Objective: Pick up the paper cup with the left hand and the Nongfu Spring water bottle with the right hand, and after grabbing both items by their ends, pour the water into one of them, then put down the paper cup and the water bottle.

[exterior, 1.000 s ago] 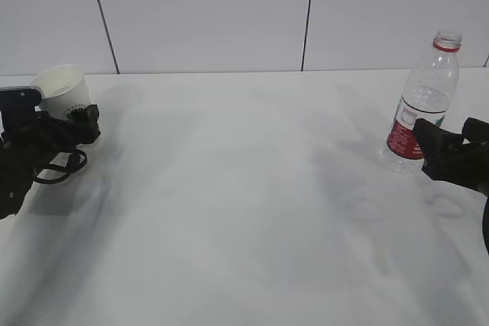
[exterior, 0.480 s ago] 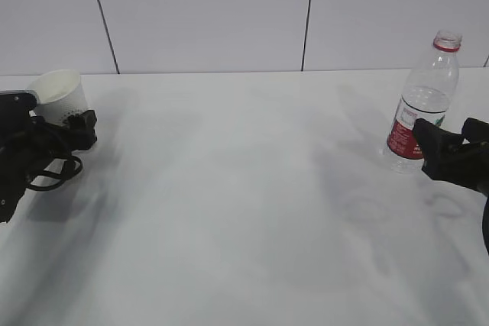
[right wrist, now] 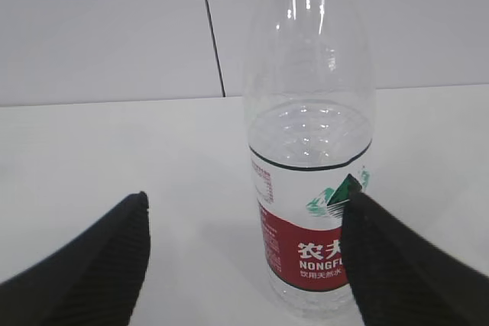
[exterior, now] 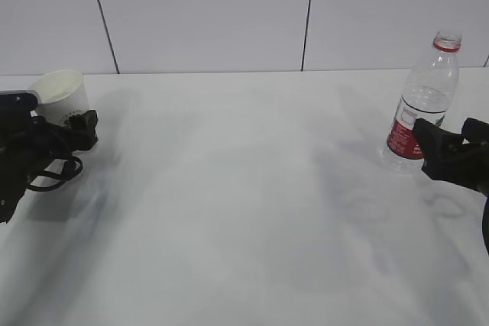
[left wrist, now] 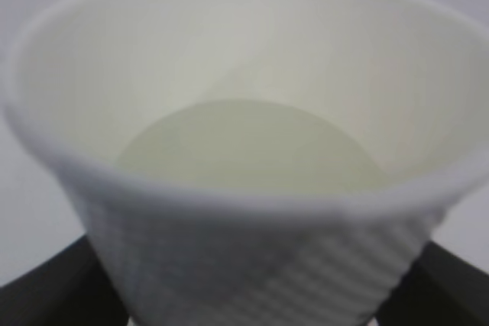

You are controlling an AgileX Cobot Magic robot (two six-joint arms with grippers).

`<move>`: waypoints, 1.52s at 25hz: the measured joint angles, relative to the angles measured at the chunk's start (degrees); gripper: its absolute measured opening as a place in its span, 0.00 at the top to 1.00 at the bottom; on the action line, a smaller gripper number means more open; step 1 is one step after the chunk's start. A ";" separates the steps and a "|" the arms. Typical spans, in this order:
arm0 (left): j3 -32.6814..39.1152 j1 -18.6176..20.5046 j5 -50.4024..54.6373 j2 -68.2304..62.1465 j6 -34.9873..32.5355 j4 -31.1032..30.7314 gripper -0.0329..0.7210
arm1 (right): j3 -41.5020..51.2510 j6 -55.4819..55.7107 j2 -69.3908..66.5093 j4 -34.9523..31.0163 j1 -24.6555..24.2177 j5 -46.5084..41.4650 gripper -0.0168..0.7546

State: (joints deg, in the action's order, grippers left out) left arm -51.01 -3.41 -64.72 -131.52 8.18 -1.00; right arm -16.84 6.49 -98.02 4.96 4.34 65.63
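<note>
The white paper cup [exterior: 59,95] stands at the far left of the table, its ribbed wall and pale inside filling the left wrist view [left wrist: 244,150]. My left gripper [exterior: 67,118] is open around its lower part, with a black finger [left wrist: 46,292] at each side. The clear Nongfu Spring water bottle [exterior: 426,104] stands upright at the far right, red-and-white label low down [right wrist: 309,158]. My right gripper [exterior: 425,140] stands open just in front of it [right wrist: 244,196]. Its right finger [right wrist: 397,265] overlaps the label and its left finger is well clear. I cannot make out any water.
The white table [exterior: 244,204] runs back to a white panelled wall [exterior: 206,13] close behind both objects. Cables of the left arm [exterior: 53,173] loop onto the tabletop beside the cup.
The left gripper and the cup have moved slightly, staying at the same low height. The right gripper and bottle have not moved.
</note>
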 joint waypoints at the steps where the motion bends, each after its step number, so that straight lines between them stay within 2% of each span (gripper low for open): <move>1: 0.00 0.00 0.00 0.00 -0.59 -0.21 0.11 | 0.00 0.00 0.00 0.00 0.00 0.00 0.22; 5: 0.00 0.00 -0.53 0.00 -3.21 -0.43 0.06 | 0.00 0.00 0.00 0.00 0.00 0.00 0.22; 11: 0.00 0.00 -0.53 0.00 -3.87 -0.43 0.05 | 0.00 0.00 0.00 0.00 0.00 0.00 0.22; 22: 3.66 0.00 -0.74 0.03 -3.87 -0.32 0.05 | 0.00 0.00 0.00 0.00 0.00 0.00 0.22; 29: 4.26 0.00 -0.74 2.19 -1.59 -0.32 0.05 | 0.00 0.00 0.00 0.00 0.00 0.00 0.22; 38: 11.02 0.00 -0.85 6.05 -1.37 0.14 0.05 | 0.00 0.00 0.00 0.00 0.00 0.00 0.22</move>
State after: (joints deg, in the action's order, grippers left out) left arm -39.99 -3.41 -65.57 -125.48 6.81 -0.86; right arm -16.84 6.49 -98.02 4.96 4.34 65.63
